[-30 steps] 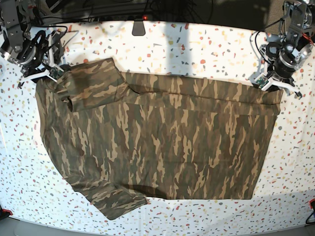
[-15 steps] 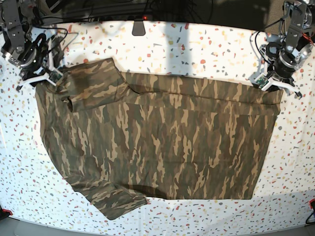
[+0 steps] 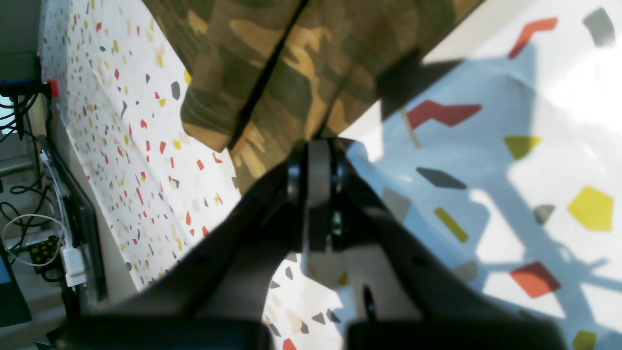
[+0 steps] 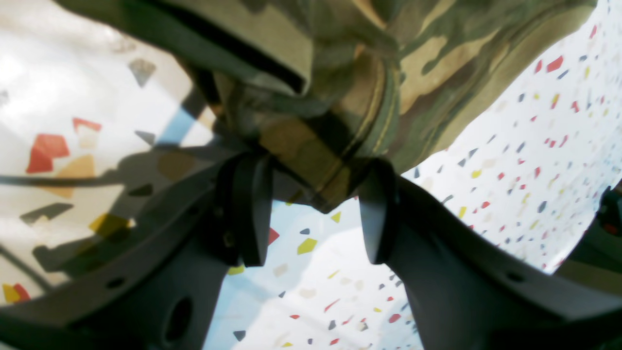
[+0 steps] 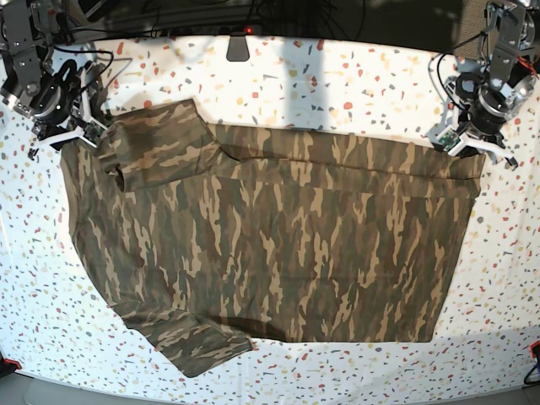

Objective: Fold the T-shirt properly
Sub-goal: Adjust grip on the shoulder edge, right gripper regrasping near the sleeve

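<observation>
Right tool (image 4: pixel 311 214): jaws are seen spread wide in the right wrist view, with the shoulder corner of the T-shirt (image 5: pixel 270 236) lying at their tips and not pinched; in the base view this tool (image 5: pixel 63 135) is placed at the far-left corner of the cloth.
Left tool (image 3: pixel 318 150): fingers are seen pressed together, apparently with the far hem corner of the cloth nipped at their tips; in the base view it (image 5: pixel 462 142) is placed at the far-right corner.
Change: over the last second the right tool has been shifted slightly near the shoulder, with its jaws kept open; the left tool has not been moved.
Meaning for the task: the far edge appears to have been laid down as a fold along the top, with one sleeve folded in; further folds are judged to be left.
T-shirt position: it is spread flat across the middle of the table (image 5: pixel 337 76), collar end to the left, hem to the right.
Edges: the near sleeve (image 5: pixel 202 342) is laid close to the table's front edge.
Open room: bare table is left beyond the far edge and at both sides, less at the near edge.
</observation>
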Available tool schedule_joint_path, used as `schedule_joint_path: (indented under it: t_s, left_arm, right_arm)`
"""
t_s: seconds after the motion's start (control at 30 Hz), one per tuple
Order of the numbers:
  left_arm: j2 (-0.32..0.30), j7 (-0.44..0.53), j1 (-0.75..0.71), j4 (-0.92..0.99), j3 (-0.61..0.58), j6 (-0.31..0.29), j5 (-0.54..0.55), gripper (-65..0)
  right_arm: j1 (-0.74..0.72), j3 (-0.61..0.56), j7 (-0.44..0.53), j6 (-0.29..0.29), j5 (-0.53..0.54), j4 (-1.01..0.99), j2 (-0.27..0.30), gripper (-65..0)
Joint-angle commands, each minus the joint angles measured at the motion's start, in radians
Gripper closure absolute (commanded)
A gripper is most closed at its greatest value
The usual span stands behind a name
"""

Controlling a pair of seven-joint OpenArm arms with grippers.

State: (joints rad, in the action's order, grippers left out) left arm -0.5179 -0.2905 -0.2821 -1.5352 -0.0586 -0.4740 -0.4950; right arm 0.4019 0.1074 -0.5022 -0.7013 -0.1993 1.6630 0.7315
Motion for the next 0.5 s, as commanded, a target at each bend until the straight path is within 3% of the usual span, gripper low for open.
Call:
schedule_joint_path:
  t_s: [0.0, 0.2, 0.33, 0.43, 0.47]
  left_arm:
    - [-0.009, -0.009, 0.0, -0.002, 0.003, -0.02, 0.01, 0.0]
    - [-0.01, -0.031, 0.0, -0.002, 0.003, -0.02, 0.01, 0.0]
    - [-0.009, -0.031, 0.0, -0.002, 0.003, -0.02, 0.01, 0.0]
    - [-0.01, -0.031, -0.001, -0.002, 0.003, -0.02, 0.01, 0.0]
    - [-0.01, -0.031, -0.002, -0.002, 0.003, -0.02, 0.01, 0.0]
  right_arm:
    - [-0.005, 0.007, -0.011, 0.003, 0.001, -0.001, 0.022, -28.6]
    - [-0.005, -0.039, -0.042, 0.003, -0.011, -0.085, 0.022, -28.2]
    - [-0.006, -0.063, -0.048, 0.003, -0.01, -0.09, 0.022, -14.9]
    - [-0.005, -0.063, -0.066, 0.003, -0.011, -0.09, 0.022, -0.4]
    - [-0.005, -0.063, -0.072, 0.003, -0.011, -0.09, 0.022, 0.0]
